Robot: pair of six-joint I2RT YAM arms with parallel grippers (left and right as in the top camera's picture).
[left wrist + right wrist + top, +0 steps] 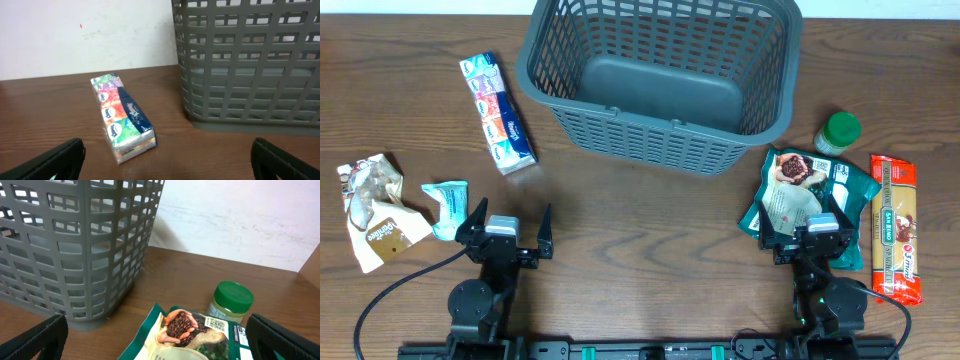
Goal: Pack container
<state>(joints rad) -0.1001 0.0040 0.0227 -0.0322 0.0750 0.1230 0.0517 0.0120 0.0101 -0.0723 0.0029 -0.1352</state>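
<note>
The large dark grey slotted basket stands at the back middle of the table and holds nothing I can see; it also shows in the left wrist view and the right wrist view. My left gripper is open and empty near the front left, its fingers framing table and a tissue multipack in the left wrist view. My right gripper is open and empty at the front right, over the near end of a green coffee-bean bag, which fills the space between the fingers in the right wrist view.
A colourful tissue multipack lies at the left, also in the left wrist view. A crumpled snack bag and a small teal packet lie front left. A green-lidded jar and a pasta pack lie right.
</note>
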